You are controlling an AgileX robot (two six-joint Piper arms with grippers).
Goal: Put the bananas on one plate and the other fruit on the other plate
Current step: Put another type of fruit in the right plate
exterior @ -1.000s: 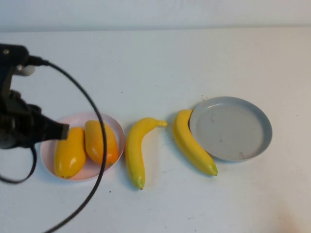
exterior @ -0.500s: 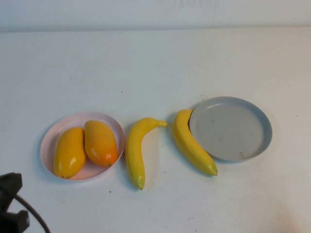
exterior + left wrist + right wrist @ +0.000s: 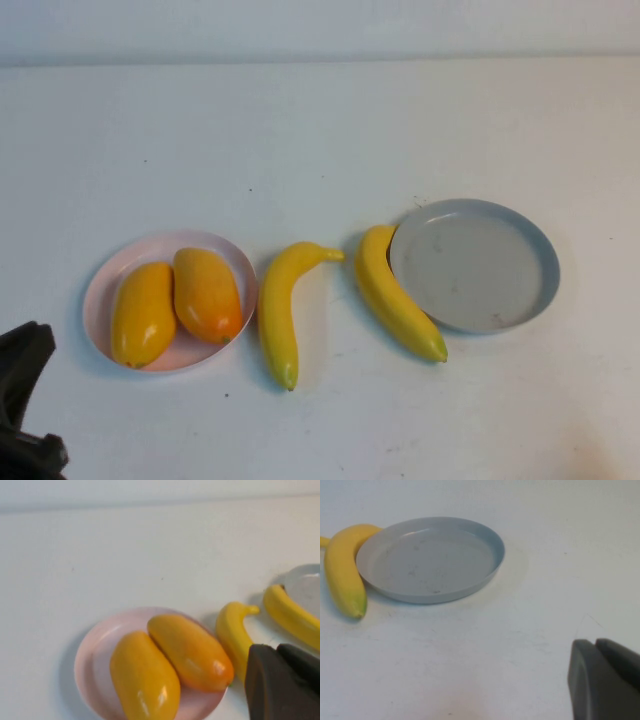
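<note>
The left end effector [image 3: 281, 680] is sitting with its fingers pressed together on nothing, raised well above the tabletop's [image 3: 320, 130] near left corner, just off the pale pink plate [image 3: 105, 290]. The right end effector [image 3: 605, 677] is likewise closed and carrying nothing, hanging over bare tabletop toward the near right side, near the grey-blue plate [image 3: 540, 265]. The pink plate is lying toward the left edge, and the two orange-yellow mango-like fruits [image 3: 176, 300] are resting in it side by side, touching each other. Just beside that plate's right rim, one banana [image 3: 278, 312] is lying on the tabletop, its stem pointing right. The second banana [image 3: 392, 296] is curving along the left rim of the grey-blue plate, touching it but resting on the tabletop outside it. The grey-blue plate is sitting right of centre with nothing in it.
</note>
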